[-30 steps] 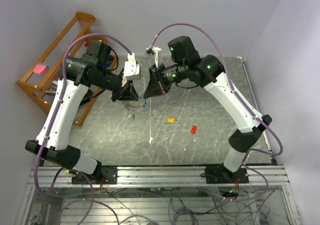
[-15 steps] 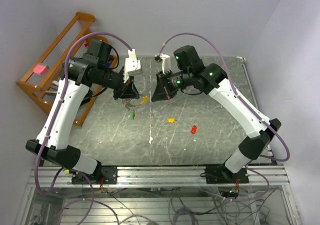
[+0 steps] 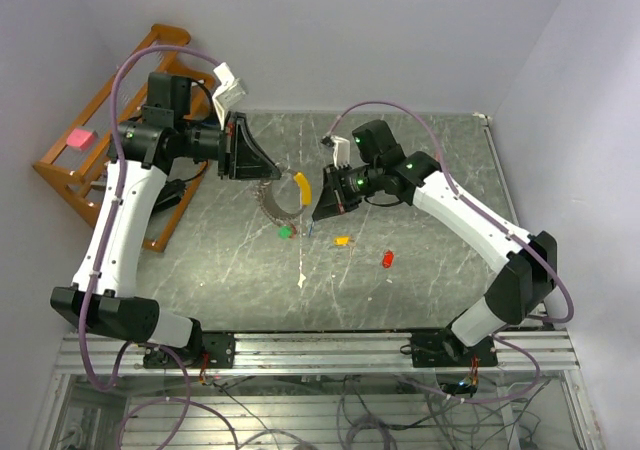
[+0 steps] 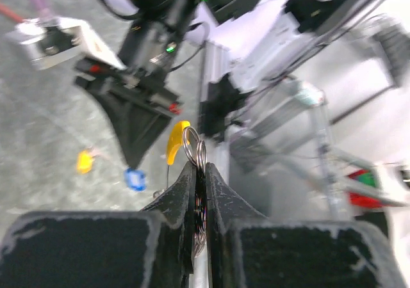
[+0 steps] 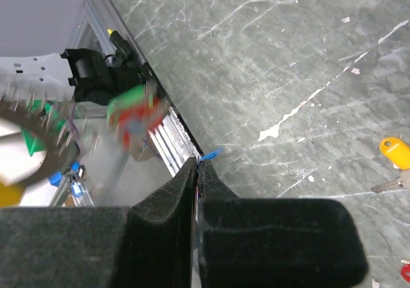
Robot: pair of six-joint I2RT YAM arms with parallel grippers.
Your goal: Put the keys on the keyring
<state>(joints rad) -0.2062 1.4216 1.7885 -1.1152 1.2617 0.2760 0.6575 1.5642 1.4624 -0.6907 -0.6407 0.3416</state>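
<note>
Left gripper (image 3: 272, 175) is squeezed tight on the keyring (image 4: 194, 148). It holds the silver loop up above the table (image 3: 430, 160), and the yellow banana piece (image 3: 300, 187) sticks out toward the other arm. A green key (image 3: 285, 232) sits just under the loop, but I cannot tell if it hangs on the loop or lies on the table. Next comes the right gripper (image 3: 318, 215), near the keyring but not touching it. It is pinched shut on the blue key (image 4: 134, 179), which pokes out of its tips and points down. Past it, the orange-yellow key (image 3: 342, 240) and then the red key (image 3: 387, 260) lie loose on the table, each by itself. I think the step now is getting the blue key onto the loop. For that, the right gripper needs to bring the little hole of the key to the open end of the wire and slide it on, while the left gripper holds the loop steady. It is a tiny target, so the move has to be slow and careful. The orange-yellow key and the red key wait for later.
</note>
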